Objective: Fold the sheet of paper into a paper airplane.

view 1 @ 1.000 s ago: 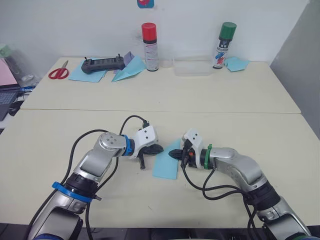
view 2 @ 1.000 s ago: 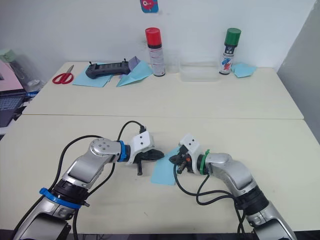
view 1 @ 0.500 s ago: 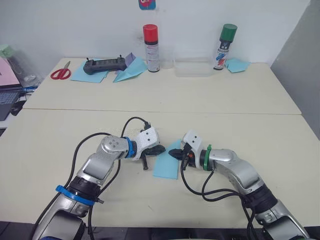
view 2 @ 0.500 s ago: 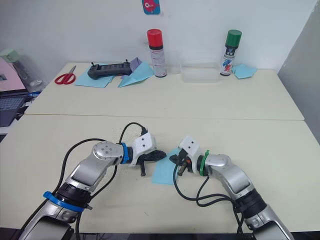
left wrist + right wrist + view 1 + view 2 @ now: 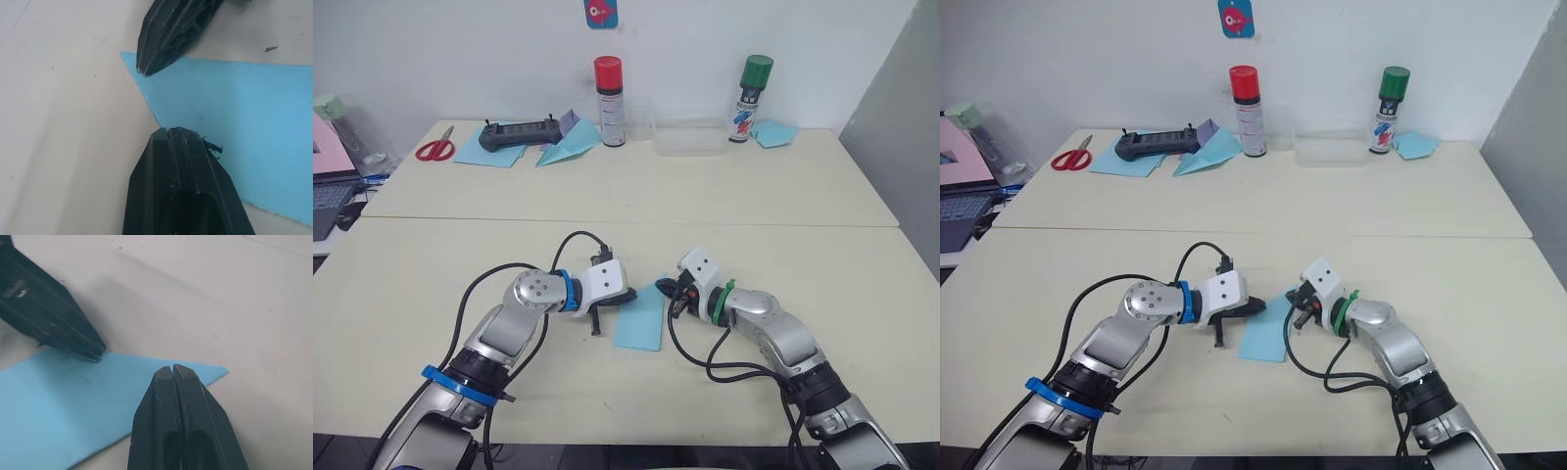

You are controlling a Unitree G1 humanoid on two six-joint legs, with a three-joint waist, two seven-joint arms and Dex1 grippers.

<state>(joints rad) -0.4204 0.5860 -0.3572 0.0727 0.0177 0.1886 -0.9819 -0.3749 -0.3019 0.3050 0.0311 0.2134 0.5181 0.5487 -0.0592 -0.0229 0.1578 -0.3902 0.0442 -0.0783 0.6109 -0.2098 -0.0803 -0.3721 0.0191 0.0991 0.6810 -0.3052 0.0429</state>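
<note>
- The sheet of paper (image 5: 640,318) lies flat on the near bench (image 5: 862,294), between the two pincers; thin, matte, plain light blue, with one long slanting edge that runs to a sharp corner.
- The left pincer (image 5: 628,293) has its ribbed black plastic fingers pressed together, tip resting on the left edge of the sheet.
- The right pincer (image 5: 663,287) also has its two tapered fingers pressed together, tip at the sheet's pointed far corner.
- The bench top is smooth, pale cream laminate.
- On the far bench (image 5: 783,186): red-handled scissors (image 5: 434,148), a black controller (image 5: 518,135), a wider blue paper dart (image 5: 566,147), a red-capped spray can (image 5: 608,88), a green-capped spray can (image 5: 749,85) and a clear plastic tray (image 5: 690,136).
</note>
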